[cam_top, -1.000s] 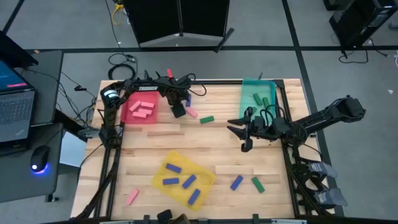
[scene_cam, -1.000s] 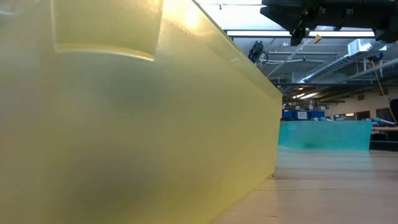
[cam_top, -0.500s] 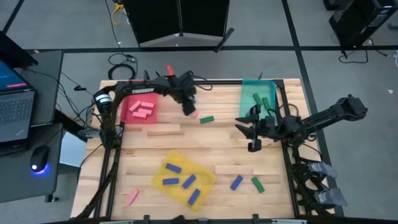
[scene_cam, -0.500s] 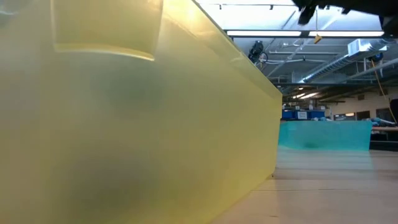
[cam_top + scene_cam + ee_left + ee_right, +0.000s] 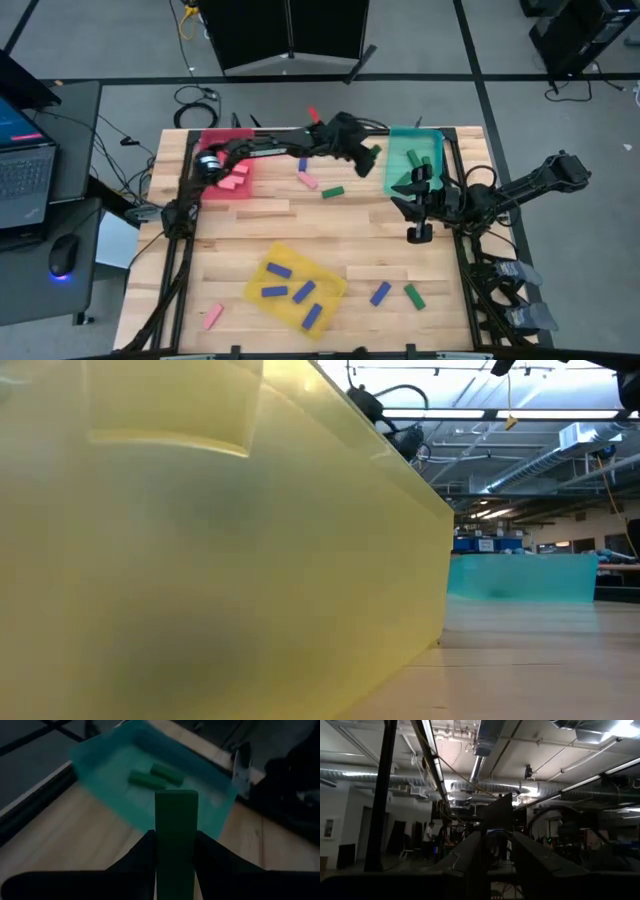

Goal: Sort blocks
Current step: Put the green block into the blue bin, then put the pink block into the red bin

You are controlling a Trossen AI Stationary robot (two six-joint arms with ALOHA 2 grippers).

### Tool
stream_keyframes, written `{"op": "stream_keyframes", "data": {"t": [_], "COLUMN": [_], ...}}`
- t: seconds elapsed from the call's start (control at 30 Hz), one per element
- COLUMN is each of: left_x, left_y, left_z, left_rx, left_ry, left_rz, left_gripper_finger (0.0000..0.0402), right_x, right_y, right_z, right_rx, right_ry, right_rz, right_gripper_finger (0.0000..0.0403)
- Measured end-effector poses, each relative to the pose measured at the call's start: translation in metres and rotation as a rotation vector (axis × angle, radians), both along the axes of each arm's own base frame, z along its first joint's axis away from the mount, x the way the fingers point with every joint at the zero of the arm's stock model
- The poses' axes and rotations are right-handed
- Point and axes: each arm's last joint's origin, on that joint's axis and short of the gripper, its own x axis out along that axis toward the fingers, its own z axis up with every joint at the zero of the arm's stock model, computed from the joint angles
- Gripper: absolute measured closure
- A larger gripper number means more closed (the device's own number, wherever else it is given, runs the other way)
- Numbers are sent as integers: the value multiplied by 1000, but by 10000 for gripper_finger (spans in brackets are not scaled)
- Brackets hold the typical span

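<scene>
On the wooden desk (image 5: 320,235) sit three trays: yellow tray (image 5: 296,288) holding blue blocks, red tray (image 5: 226,165) with pink ones, teal tray (image 5: 414,160) with green ones. Reaching toward the teal tray, the left gripper (image 5: 175,851) has its jaws clamped on a green block (image 5: 175,837), just short of the rim. Carrying it over the wall before releasing should keep it from bouncing out. Beside that tray, the right gripper (image 5: 417,232) has jaws narrowly parted; whether it holds anything, I cannot tell.
</scene>
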Motion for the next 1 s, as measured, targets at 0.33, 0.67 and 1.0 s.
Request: {"op": "stream_keyframes", "data": {"t": [0.33,0.67,1.0], "left_x": [64,86,83], "left_y": [0,-4,-7], "left_z": [-23,-49,-33], "left_rx": [-118,-181,-80], "left_ry": [-207,-225,-222], "left_rz": [-11,16,-62], "left_gripper_finger": [298,243,106], "right_x": [0,0,0], "right_y": [0,0,0], "right_z": [0,0,0], "right_rx": [2,1,1], "right_ry": [-9,-8,-5], "right_rz": [-1,0,0], "right_gripper_finger": [284,285,291]}}
